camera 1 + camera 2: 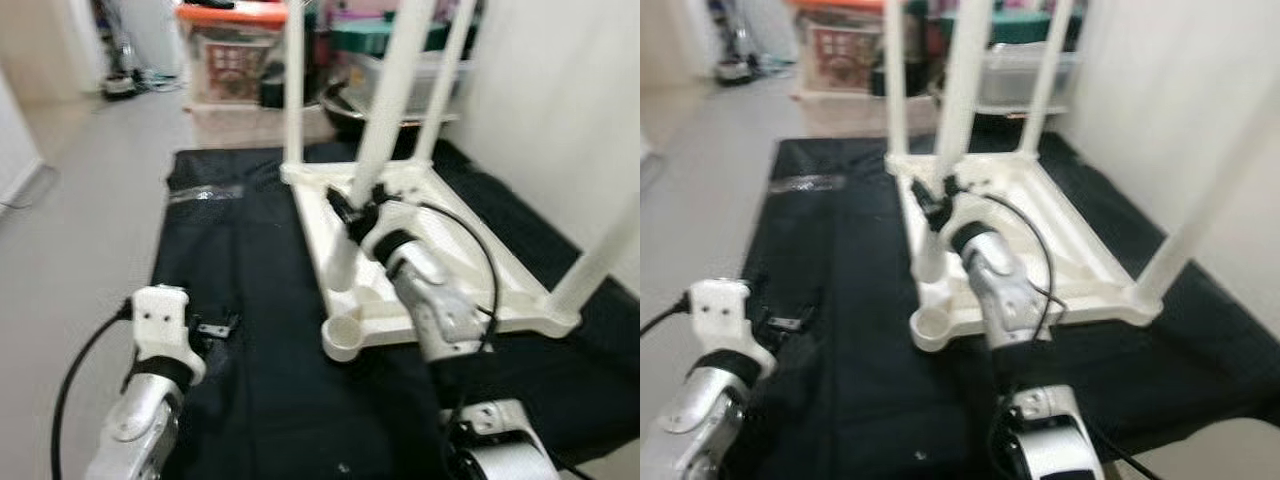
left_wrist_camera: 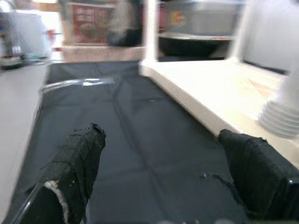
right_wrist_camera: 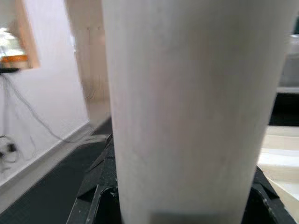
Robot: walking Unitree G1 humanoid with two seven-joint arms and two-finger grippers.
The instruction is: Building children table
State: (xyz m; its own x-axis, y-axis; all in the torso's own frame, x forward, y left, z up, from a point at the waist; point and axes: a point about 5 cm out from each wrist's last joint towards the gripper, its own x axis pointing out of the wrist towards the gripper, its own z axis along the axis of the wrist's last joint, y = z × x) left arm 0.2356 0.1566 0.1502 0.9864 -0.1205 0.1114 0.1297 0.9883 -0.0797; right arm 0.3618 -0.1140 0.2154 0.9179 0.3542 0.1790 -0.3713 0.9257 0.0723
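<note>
A white children's table (image 1: 470,270) lies upside down on a black mat (image 1: 240,260). Three white legs stand up from its corners, one at the back left (image 1: 293,90). The near left corner socket (image 1: 345,335) is an empty round cup. My right gripper (image 1: 355,207) is shut on a fourth white leg (image 1: 392,95), which leans over the table's left edge with its lower end just above that socket. In the right wrist view this leg (image 3: 187,107) sits between the black fingers (image 3: 93,196). My left gripper (image 1: 215,328) is open, low over the mat left of the table, with nothing between its fingers (image 2: 74,163).
Storage boxes (image 1: 230,55) and stacked bins (image 1: 400,50) stand behind the mat. A white wall (image 1: 560,100) runs along the right side. Grey floor (image 1: 90,200) lies to the left. A cable (image 1: 470,250) loops over my right arm.
</note>
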